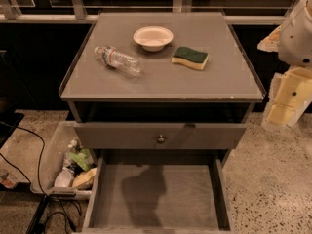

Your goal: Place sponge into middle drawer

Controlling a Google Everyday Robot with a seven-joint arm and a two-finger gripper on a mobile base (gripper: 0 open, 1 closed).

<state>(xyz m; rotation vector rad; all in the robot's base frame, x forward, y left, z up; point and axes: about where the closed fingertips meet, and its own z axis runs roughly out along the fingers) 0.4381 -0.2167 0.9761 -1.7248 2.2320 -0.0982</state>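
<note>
The sponge (190,57), pale yellow with a dark green top, lies flat on the grey cabinet top (161,82), right of centre. The middle drawer (156,196) is pulled out at the bottom of the view, its flat grey floor bare with a shadow on it. Above it is a grey drawer front with a round metal knob (160,138). My gripper (286,101) hangs at the right edge of the view, off the cabinet's right side, higher than the cabinet top and apart from the sponge.
A white bowl (153,37) stands at the back centre of the cabinet top. A plastic water bottle (118,60) lies on its side at the left. A bin (51,160) of items sits on the floor left of the cabinet, with cables (29,145) beside it.
</note>
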